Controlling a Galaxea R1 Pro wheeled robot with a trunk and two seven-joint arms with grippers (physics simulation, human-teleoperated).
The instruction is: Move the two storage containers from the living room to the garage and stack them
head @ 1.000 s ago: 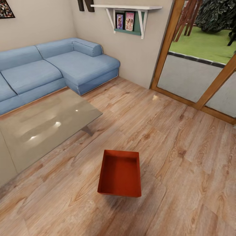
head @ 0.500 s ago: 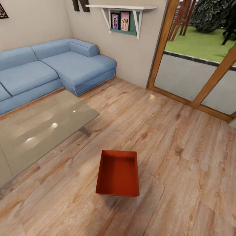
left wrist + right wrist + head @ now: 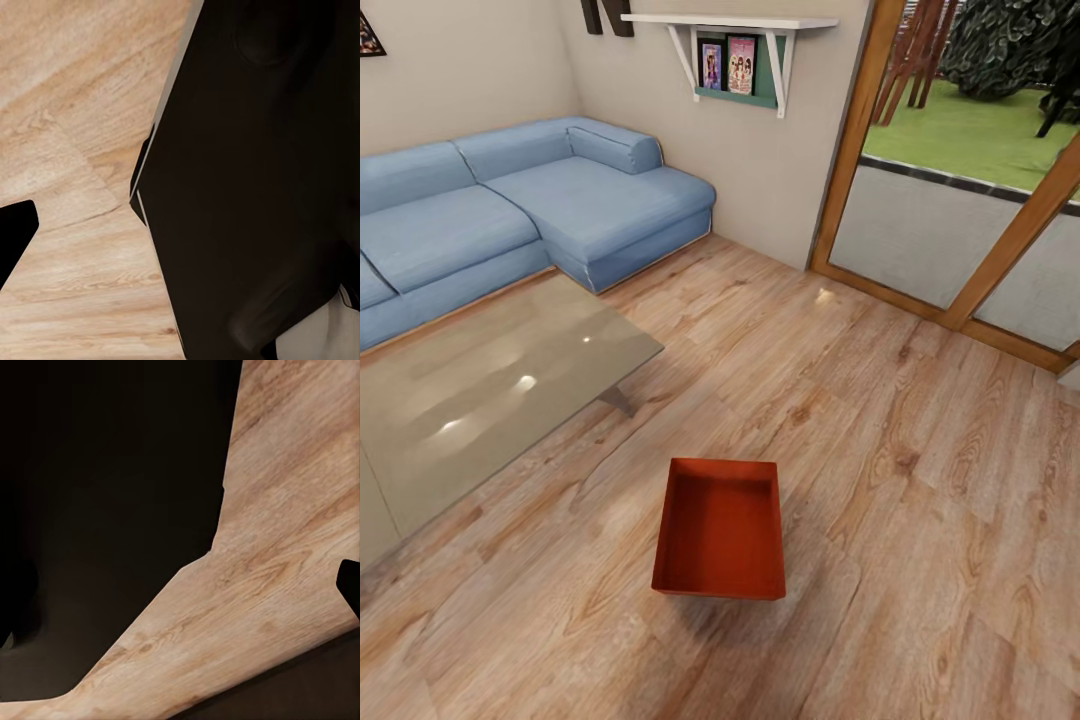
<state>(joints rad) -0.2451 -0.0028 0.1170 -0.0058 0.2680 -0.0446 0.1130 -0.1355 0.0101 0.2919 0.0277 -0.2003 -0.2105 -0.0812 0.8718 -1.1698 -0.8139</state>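
One red-orange storage container (image 3: 720,530) sits open side up on the light wood-plank floor (image 3: 920,500) of the living room, toward six o'clock in the head view, with the glass coffee table (image 3: 490,380) at ten o'clock, and whether either claw is apart or together I cannot tell.

Storage container (image 3: 720,535) on wood floor (image 3: 920,560) (coffee table (image 3: 490,385) left, sofa (image 3: 530,205) behind).
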